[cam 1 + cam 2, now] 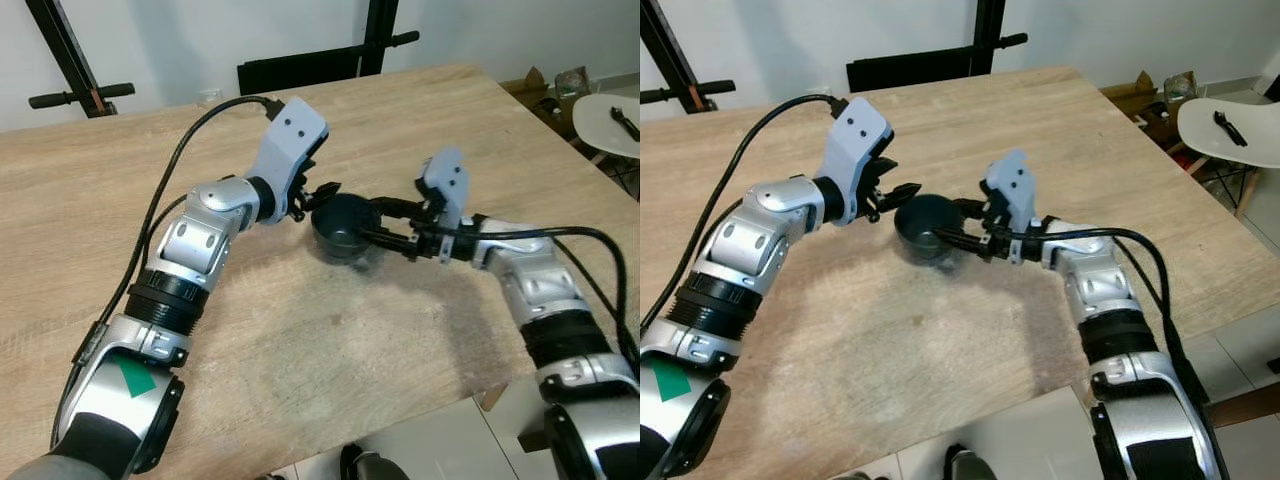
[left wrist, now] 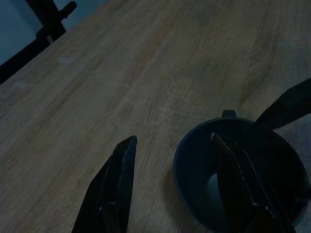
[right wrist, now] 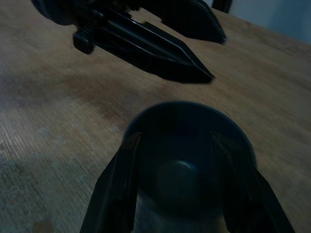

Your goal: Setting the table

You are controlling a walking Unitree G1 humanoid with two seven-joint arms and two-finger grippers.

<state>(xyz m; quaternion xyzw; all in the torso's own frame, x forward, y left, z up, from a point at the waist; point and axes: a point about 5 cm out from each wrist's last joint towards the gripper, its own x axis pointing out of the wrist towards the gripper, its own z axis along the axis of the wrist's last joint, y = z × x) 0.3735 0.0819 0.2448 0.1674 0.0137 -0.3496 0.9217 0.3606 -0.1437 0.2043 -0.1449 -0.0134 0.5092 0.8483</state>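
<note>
Currently, the robot appears to be placing or handing over a dark cup (image 1: pixel 338 228) on a light wooden table (image 1: pixel 420 120), an early step in setting the table.

Both silver arms reach inward over the middle of the tabletop and meet at the cup, which stands upright with its open mouth facing up. No other tableware is in sight on the wood.

The right gripper (image 1: pixel 385 228) comes in from the robot's right. Its wrist view shows its two black fingers (image 3: pixel 116 187) spread apart with one on either side of the cup's wall. Whether they press the cup or merely flank it is hard to tell.

The left gripper (image 1: pixel 318 195) hovers at the cup's rim from the robot's left. Its fingers are also apart: in its wrist view one finger (image 2: pixel 238 184) lies across the cup's mouth, the other (image 2: pixel 114 187) stands outside over bare wood, so the near rim sits between them.

The next move likely calls for one gripper to close firmly on the wall or rim before the other lets go, taking care not to tip the cup.
</note>
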